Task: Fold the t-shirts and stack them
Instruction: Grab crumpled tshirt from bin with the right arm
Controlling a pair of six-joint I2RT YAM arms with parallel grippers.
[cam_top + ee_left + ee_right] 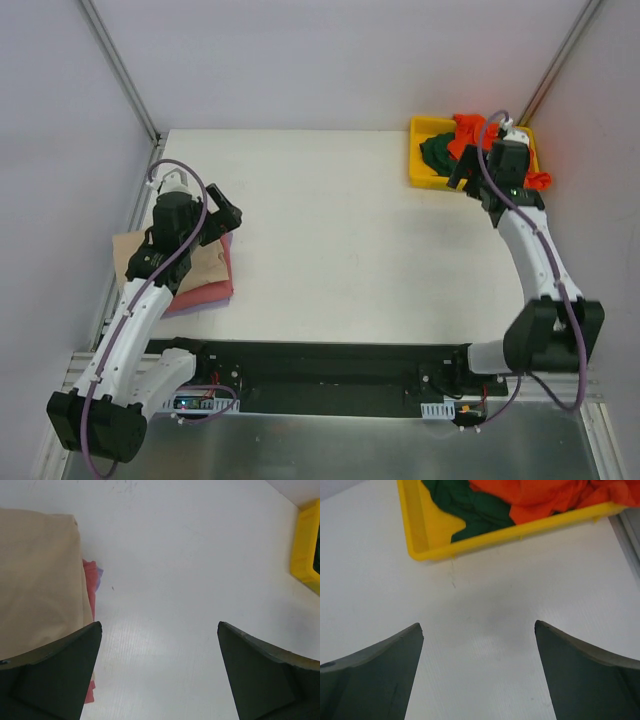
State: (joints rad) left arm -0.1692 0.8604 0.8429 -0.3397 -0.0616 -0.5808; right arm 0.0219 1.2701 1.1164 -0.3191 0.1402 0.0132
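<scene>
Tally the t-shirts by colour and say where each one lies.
Tan t-shirt: 1, on top of the left stack
Pink t-shirt: 1, under the tan one
Dark green t-shirt: 1, in the yellow tray
Orange-red t-shirt: 1, in the same tray
Total: 4
A lilac edge shows beneath the pink; cannot tell whether it is another shirt.
</scene>
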